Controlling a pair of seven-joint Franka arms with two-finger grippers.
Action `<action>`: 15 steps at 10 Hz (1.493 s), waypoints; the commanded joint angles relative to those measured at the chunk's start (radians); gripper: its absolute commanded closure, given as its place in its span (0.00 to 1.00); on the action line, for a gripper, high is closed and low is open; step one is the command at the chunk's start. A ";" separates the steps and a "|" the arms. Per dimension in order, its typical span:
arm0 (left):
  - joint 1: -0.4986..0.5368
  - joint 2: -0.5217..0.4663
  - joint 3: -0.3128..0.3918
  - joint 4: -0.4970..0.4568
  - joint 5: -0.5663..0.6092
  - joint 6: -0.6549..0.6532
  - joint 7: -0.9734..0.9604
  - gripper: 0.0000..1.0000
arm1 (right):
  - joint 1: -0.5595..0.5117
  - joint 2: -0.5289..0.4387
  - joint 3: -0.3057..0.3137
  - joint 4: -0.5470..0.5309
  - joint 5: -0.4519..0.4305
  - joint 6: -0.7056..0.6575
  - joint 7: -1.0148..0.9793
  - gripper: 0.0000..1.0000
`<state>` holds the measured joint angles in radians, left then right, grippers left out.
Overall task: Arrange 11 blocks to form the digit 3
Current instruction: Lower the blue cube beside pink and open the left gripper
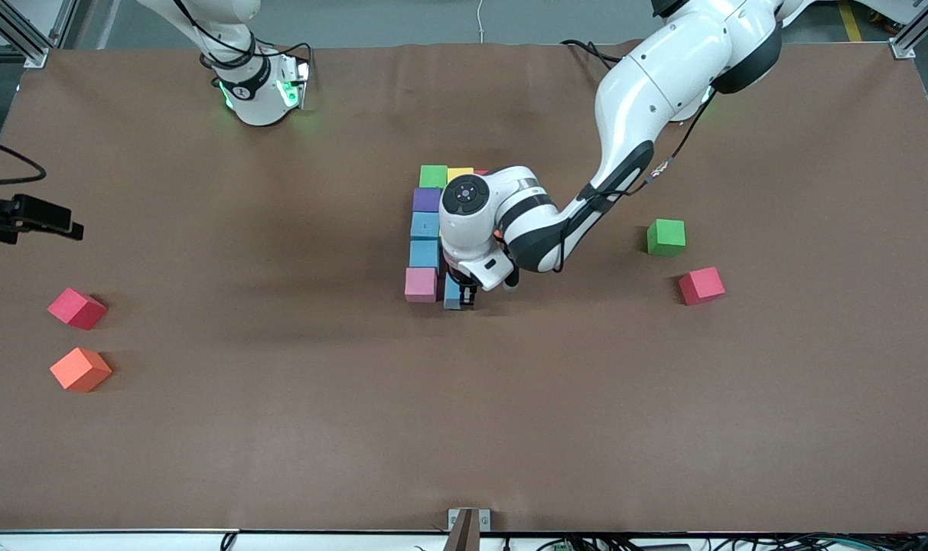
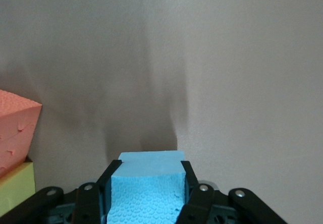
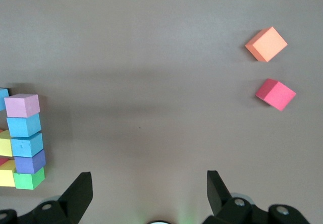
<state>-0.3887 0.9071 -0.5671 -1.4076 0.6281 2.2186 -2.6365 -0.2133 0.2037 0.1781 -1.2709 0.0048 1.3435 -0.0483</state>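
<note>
Left gripper [image 2: 146, 196] fingers [image 2: 107, 181] are pinching a light blue foam cube [image 2: 146, 183] on two opposite faces, cube seated squarely between the pads with its leading edge poking out past the tips. In the front view that cube [image 1: 453, 294] sits low at the table, just beside the pink foam cube [image 1: 421, 285] at the end of the column nearest the front camera; can't tell if it's touching down yet. Progress on the digit 3: one column in place, green cube [image 1: 434, 176], purple cube [image 1: 427, 200], two light blue cubes [image 1: 425, 239], then pink; a yellow cube [image 1: 460, 174] starts the farthest row, with a red cube past it, and another yellow cube sits beside the column's middle. Judging by that, roughly half-plus is built and the nearest row is just being started. Loose stock: green cube [image 1: 666, 236] and red cube [image 1: 701, 285] toward the left arm's end, red-pink cube [image 1: 76, 308] and orange cube [image 1: 80, 369] toward the right arm's end. Right gripper [image 3: 149, 193] is moving high over the table's left edge, fingers spread wide, empty.
</note>
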 commanded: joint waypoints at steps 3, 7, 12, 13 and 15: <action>-0.024 0.030 0.013 0.029 -0.016 0.009 0.016 0.75 | 0.167 -0.246 -0.197 -0.284 -0.011 0.055 -0.027 0.00; -0.036 0.035 0.013 0.029 -0.016 0.009 0.013 0.75 | 0.178 -0.280 -0.193 -0.331 -0.013 0.132 -0.030 0.00; -0.042 0.035 0.032 0.029 -0.016 0.052 0.003 0.75 | 0.186 -0.276 -0.193 -0.271 -0.014 0.125 -0.021 0.00; -0.044 0.036 0.032 0.029 -0.016 0.055 0.003 0.75 | 0.178 -0.273 -0.197 -0.254 -0.011 0.114 -0.027 0.00; -0.042 0.042 0.032 0.029 -0.016 0.056 0.004 0.74 | 0.190 -0.270 -0.194 -0.249 -0.019 0.114 -0.015 0.00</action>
<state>-0.4152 0.9276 -0.5534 -1.4060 0.6266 2.2626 -2.6365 -0.0445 -0.0547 -0.0065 -1.5222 0.0048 1.4664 -0.0683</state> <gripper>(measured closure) 0.471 0.000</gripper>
